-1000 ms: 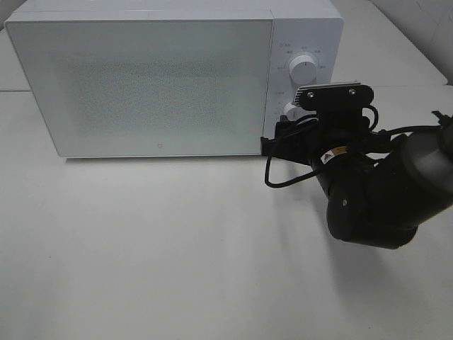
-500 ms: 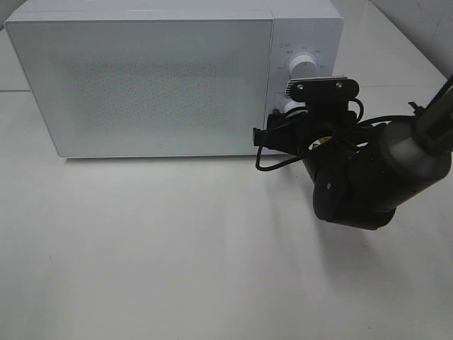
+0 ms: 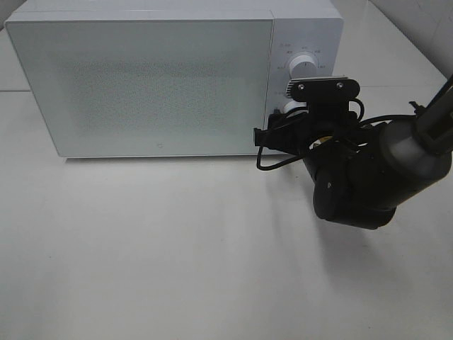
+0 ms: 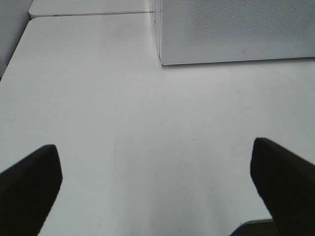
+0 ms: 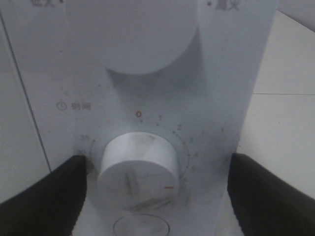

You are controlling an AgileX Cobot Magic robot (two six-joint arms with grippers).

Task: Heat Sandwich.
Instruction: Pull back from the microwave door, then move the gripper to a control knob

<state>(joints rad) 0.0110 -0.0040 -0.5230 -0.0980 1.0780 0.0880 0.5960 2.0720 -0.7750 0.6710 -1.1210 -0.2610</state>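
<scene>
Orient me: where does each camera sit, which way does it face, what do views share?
Exterior high: mounted high, looking down on microwave, table and right arm.
Left wrist: low over the table, facing the microwave's corner; open left pincer frames it.
Right wrist: close up on the timer dial, open right pincer straddling it.
Shared: microwave, in all three.

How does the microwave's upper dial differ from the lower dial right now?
The lower dial sits between the right tool's open fingers, ungripped; the upper dial lies outside them. The lower dial has a red mark and a numbered ring; the upper dial's visible part looks plain in the wrist view. Both are round, white, on the microwave's panel.
</scene>
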